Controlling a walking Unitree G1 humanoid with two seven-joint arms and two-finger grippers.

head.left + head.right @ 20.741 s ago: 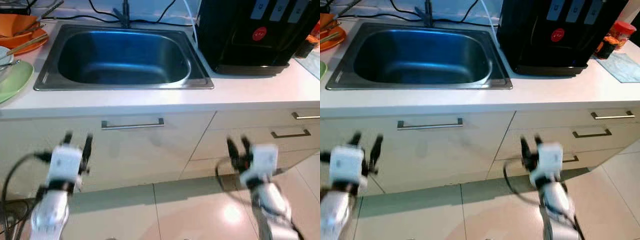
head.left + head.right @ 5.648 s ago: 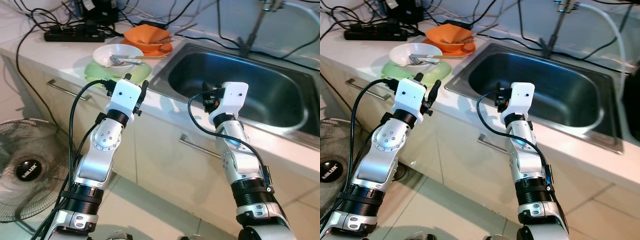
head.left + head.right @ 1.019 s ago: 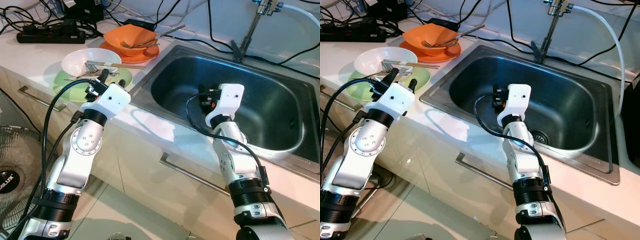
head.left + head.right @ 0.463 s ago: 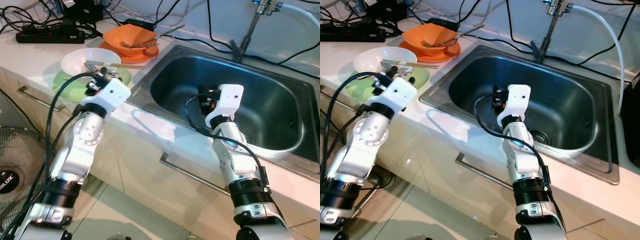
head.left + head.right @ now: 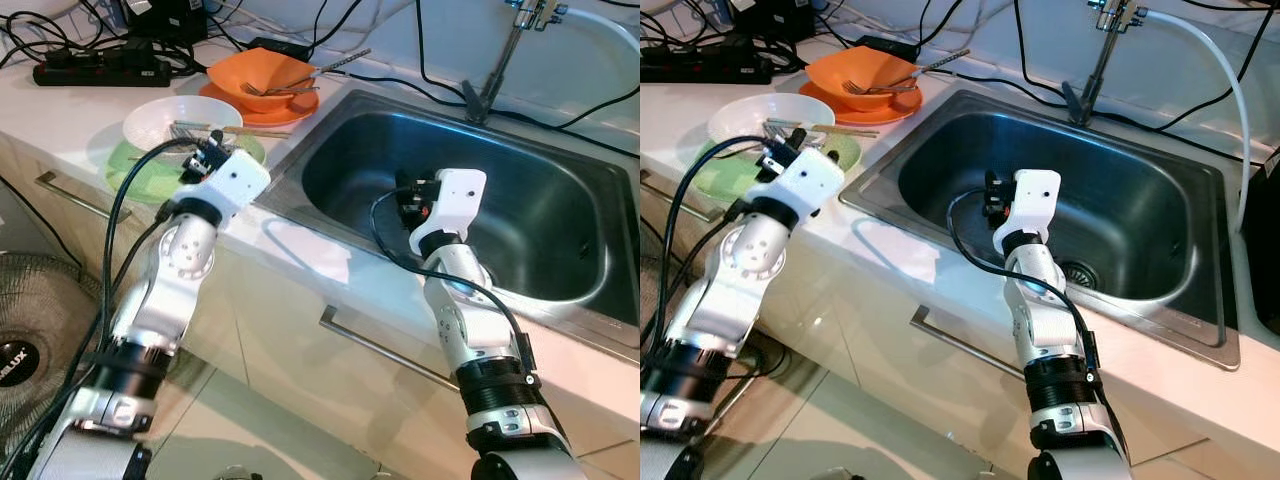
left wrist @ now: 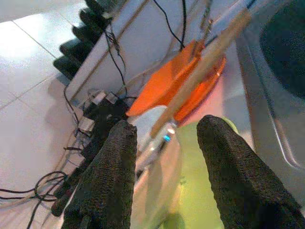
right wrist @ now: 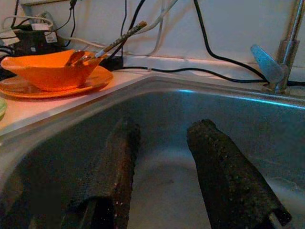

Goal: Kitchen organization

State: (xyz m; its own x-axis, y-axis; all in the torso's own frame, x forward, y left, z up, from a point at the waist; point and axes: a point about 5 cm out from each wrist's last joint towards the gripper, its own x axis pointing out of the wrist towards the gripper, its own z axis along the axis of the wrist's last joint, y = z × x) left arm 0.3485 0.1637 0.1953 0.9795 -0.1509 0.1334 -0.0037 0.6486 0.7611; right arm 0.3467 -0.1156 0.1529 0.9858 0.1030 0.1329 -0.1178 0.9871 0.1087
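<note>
A white bowl (image 5: 175, 118) sits on a green plate (image 5: 140, 170) at the counter's left, with wooden chopsticks (image 5: 245, 131) and a fork lying across its rim. Behind it an orange bowl (image 5: 262, 72) with cutlery rests on an orange plate (image 5: 285, 103). My left gripper (image 5: 204, 159) is open at the near edge of the white bowl; in its wrist view the chopsticks (image 6: 200, 67) run between and beyond the fingertips. My right gripper (image 5: 404, 198) is open and empty, hovering inside the steel sink (image 5: 560, 215).
The faucet (image 5: 497, 55) and a white hose (image 5: 1225, 70) stand behind the sink. A power strip (image 5: 95, 73) and tangled cables line the back wall. A fan (image 5: 25, 330) stands on the floor at left. Drawer handles (image 5: 375, 343) run below the counter edge.
My left gripper has swung forward and slightly right, closing in on the white bowl and chopsticks. The right arm has stayed in the sink.
</note>
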